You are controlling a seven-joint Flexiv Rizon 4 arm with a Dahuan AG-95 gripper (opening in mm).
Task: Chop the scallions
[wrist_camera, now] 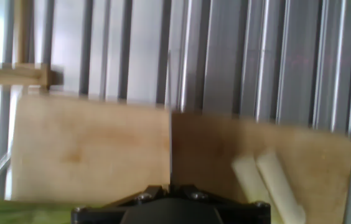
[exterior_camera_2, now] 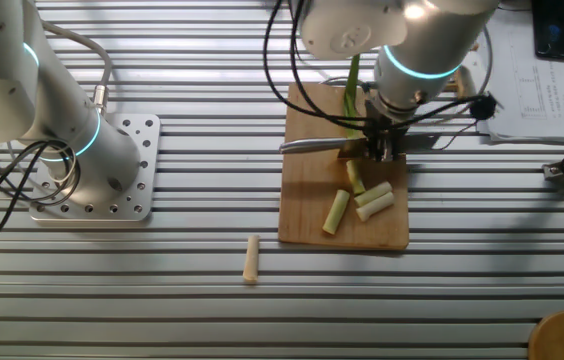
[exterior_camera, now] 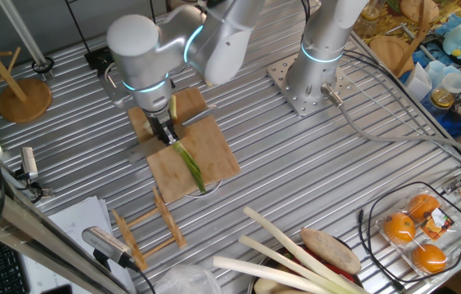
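I see the gripper clamped on a knife over the scallions on the cutting board; cut pieces lie nearby.

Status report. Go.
Gripper shut on knife, blade on the scallion. Four cut pieces on board, one off it. Nothing in the way.

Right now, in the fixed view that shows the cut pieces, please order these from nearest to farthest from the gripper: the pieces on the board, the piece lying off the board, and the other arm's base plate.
1. Pieces on the board: just below the gripper.
2. Piece off the board: on the table, lower left.
3. Base plate: far left.
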